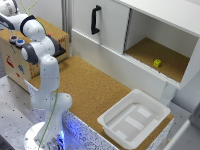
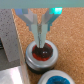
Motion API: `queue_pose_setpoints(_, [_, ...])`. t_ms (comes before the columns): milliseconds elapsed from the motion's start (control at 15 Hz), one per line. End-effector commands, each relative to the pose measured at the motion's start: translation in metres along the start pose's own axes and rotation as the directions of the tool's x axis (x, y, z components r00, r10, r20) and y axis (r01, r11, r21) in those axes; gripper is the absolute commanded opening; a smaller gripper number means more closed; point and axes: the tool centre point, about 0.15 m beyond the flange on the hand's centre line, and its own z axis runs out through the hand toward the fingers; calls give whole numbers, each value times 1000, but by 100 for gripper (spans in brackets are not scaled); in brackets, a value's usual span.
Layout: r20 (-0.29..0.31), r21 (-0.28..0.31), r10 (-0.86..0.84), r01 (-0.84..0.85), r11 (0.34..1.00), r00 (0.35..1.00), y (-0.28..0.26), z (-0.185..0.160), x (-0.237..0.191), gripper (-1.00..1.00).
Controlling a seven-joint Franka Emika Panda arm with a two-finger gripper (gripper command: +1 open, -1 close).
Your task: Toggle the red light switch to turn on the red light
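In the wrist view the red switch (image 2: 43, 51) is a round red button in a grey ring housing (image 2: 31, 61) on a cork surface. My gripper (image 2: 41, 41) is shut, with both fingertips pressed together and held just above the red button. A blue button (image 2: 56, 79) sits right beside the red one. I cannot pick out a red light in either view. In the exterior view the arm (image 1: 35, 35) reaches over the wooden box (image 1: 15, 60) at the exterior view's left; the gripper is hidden there, but the switches are visible on top of the box.
In the wrist view the grey table shows below the box. The exterior view shows a white cabinet with a black handle (image 1: 95, 20), an open compartment holding a small yellow cube (image 1: 157, 63), and a white tray (image 1: 134, 119) on the cork table.
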Motion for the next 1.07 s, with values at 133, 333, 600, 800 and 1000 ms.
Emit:
queue_pose_setpoints(133, [242, 73, 21, -40, 997, 970, 7, 32, 46, -100])
queue_pose_setpoints(333, [264, 79, 25, -47, 996, 964, 4, 41, 36, -100])
queue_pose_setpoints(600, [139, 18, 67, -70, 997, 988, 1, -17, 40, -100])
queue_pose_setpoints(800, [105, -21, 127, -126, 992, 986, 11, -56, 33, 100])
queue_pose_setpoints(1000, [134, -61, 196, -189, 980, 971, 25, -65, 19, 100])
